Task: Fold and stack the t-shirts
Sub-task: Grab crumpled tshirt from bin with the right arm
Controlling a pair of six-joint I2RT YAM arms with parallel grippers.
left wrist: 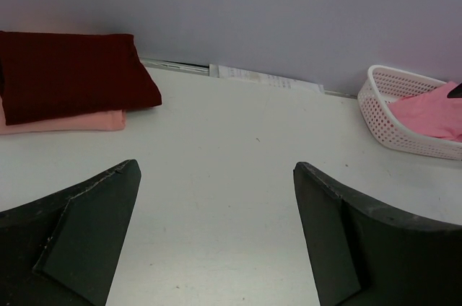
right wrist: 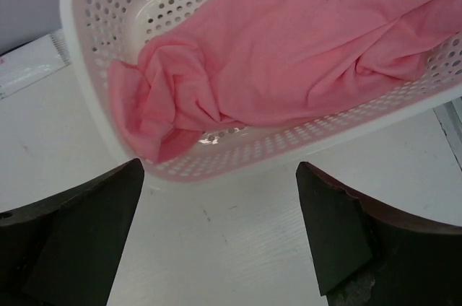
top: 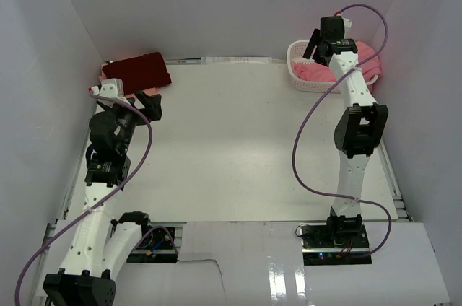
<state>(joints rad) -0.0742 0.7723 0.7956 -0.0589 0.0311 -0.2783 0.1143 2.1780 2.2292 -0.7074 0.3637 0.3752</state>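
Observation:
A folded dark maroon t-shirt [top: 137, 71] [left wrist: 68, 75] lies at the far left by the back wall, on top of a folded peach-pink t-shirt [left wrist: 65, 122]. A crumpled salmon-pink t-shirt [right wrist: 289, 46] [top: 317, 71] [left wrist: 429, 115] fills the white mesh basket [right wrist: 94, 82] [top: 299, 68] [left wrist: 390, 118] at the far right and hangs over its rim. My left gripper [top: 148, 102] [left wrist: 216, 176] is open above the bare table, just in front of the folded stack, holding nothing. My right gripper [top: 317, 45] [right wrist: 220, 172] is open and empty, hovering over the basket's near-left rim.
White walls close in the table on the left, back and right. A white paper strip [left wrist: 267, 77] lies along the foot of the back wall. Purple cables [top: 303, 140] loop beside each arm. A white panel [top: 289, 263] covers the near edge.

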